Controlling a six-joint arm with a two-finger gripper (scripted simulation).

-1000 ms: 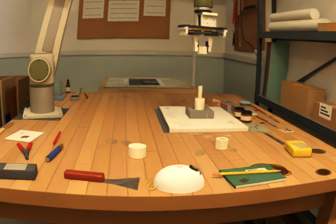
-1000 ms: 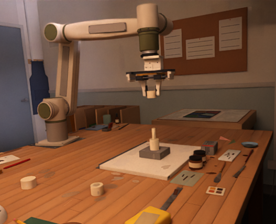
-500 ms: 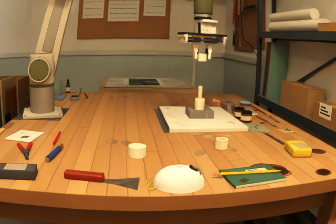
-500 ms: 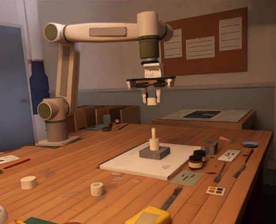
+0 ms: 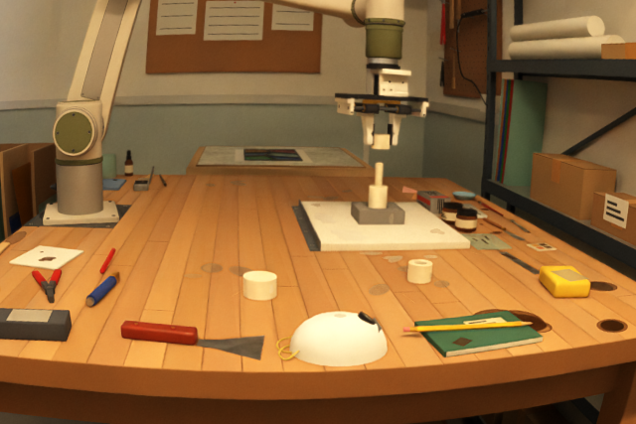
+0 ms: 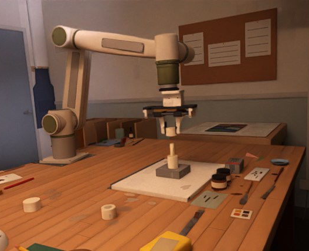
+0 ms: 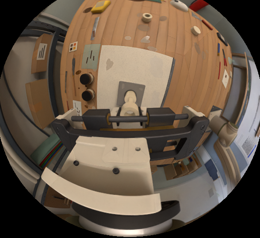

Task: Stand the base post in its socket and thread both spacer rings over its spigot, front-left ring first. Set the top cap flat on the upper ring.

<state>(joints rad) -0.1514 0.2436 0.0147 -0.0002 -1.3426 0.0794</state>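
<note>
My gripper [image 5: 381, 141] [image 6: 171, 131] [image 7: 129, 111] hangs straight above the base post and I hold a cream spacer ring [image 5: 381, 142] [image 6: 171, 131] [image 7: 129, 109] in it, a short way over the tip of the spigot. The base post [image 5: 378, 187] [image 6: 172, 157] [image 7: 130, 96] stands upright in its grey socket block [image 5: 377, 213] [image 6: 173, 171] on the white mat [image 5: 380, 227]. A second spacer ring [image 5: 419, 271] [image 6: 108, 211] [image 7: 147, 17] lies on the bench in front of the mat. The solid cream top cap [image 5: 260, 285] [image 6: 32, 204] [image 7: 195, 30] sits further left.
Two dark jars [image 5: 460, 216] [image 6: 221, 179] and a small grey box [image 5: 432, 200] stand just off the mat's right edge. A white dome [image 5: 338, 339], a green notebook [image 5: 478, 336], a yellow block [image 5: 564, 281] and hand tools lie along the front. A shelf rack [image 5: 560, 101] stands on the right.
</note>
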